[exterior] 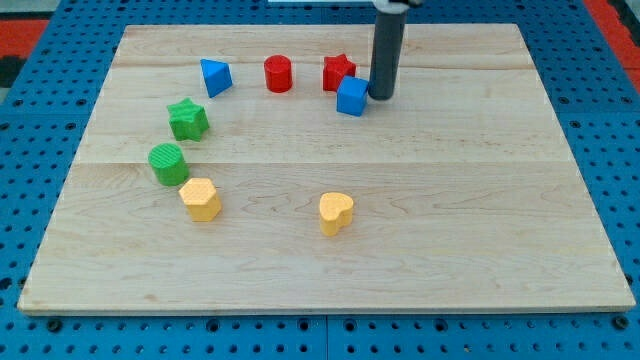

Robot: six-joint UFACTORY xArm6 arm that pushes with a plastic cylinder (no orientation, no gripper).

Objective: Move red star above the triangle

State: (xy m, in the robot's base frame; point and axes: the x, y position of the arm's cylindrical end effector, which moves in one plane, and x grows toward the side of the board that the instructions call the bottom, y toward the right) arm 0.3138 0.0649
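Red star (338, 71): near the view's top, right of centre, touching or almost touching the blue cube (352, 96) just below and to its right. Blue triangle (215, 76): well to the view's left along the same row, with the red cylinder (278, 74) between the two.

My tip (382, 96): a bare rod with no fingers to open or close, standing just right of the blue cube, close to it; contact cannot be told.

Others: green star (188, 119), green cylinder (168, 163), and two yellow blocks (201, 198) (336, 212) lower on the wooden board (480, 250).

Handling note, as a judgement: the tip sits on the wrong side of the cube. Better to come round to the star's right edge, push it upward first to clear the red cylinder, then leftward along the board's top margin, stopping over the triangle.
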